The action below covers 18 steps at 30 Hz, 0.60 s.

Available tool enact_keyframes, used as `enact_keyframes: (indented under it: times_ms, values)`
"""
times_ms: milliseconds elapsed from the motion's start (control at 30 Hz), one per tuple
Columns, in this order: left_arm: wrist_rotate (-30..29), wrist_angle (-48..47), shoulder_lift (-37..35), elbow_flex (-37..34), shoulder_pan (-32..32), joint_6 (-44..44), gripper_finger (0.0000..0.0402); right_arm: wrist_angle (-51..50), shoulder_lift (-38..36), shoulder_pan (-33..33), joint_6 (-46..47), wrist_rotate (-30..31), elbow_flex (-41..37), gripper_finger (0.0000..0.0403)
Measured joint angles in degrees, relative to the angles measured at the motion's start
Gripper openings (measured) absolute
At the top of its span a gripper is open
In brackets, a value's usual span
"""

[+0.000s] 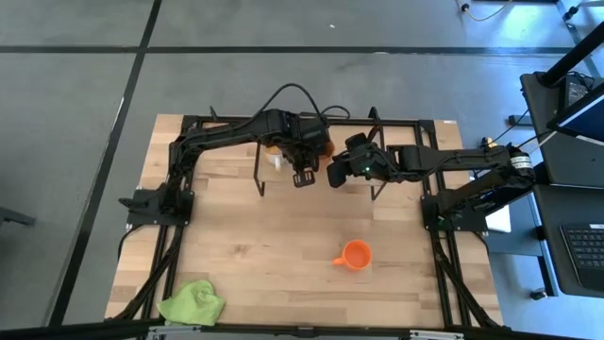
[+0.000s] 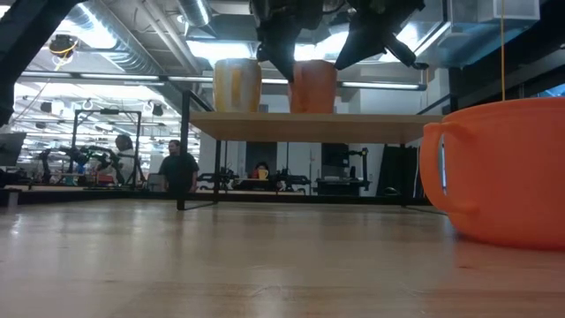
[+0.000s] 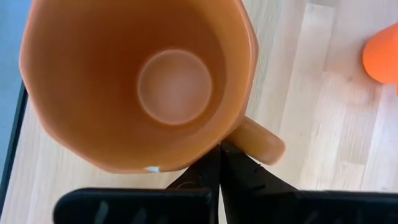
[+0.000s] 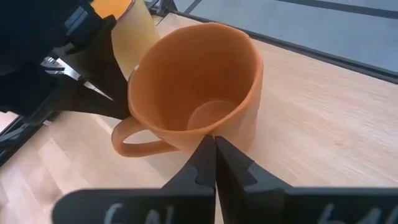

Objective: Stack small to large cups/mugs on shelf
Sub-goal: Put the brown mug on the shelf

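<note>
The brown mug (image 2: 313,87) stands upright on its base on the light-wood shelf (image 2: 309,126), with the white mug with yellow inside (image 2: 237,86) beside it toward the table's left. Both also show in the high view: brown mug (image 1: 324,146), white mug (image 1: 275,151). The bright orange mug (image 1: 356,255) stands on the tabletop toward the near edge. My left gripper (image 3: 219,163) is shut above the brown mug (image 3: 137,81), by its handle. My right gripper (image 4: 214,146) is shut at the opposite side of the brown mug (image 4: 199,87). My left gripper comes from above, pointing down, and its shut fingertips (image 4: 93,99) meet the brown mug's outer wall beside the handle root (image 3: 239,134). The mug stays upright on the shelf. My right gripper slants down from the table's right, its shut fingertips against the mug's outer wall just under the rim (image 4: 214,127). Whether they touch, I cannot tell.
The orange mug (image 2: 503,172) fills the low view's right side. A lime-green cloth (image 1: 193,302) lies at the table's near left corner. The shelf stands on thin black legs (image 2: 185,159) near the far edge. People and equipment show in the room beyond.
</note>
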Motion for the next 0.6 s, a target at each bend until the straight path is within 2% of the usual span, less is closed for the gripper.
enact_keyframes:
  times_ms: [600]
  values:
    - [1.6, 0.8, 0.0, 0.0, 0.1, 0.0, 0.0000, 0.0, 0.0, -1.2, -1.5, 0.0, 0.0, 0.0000]
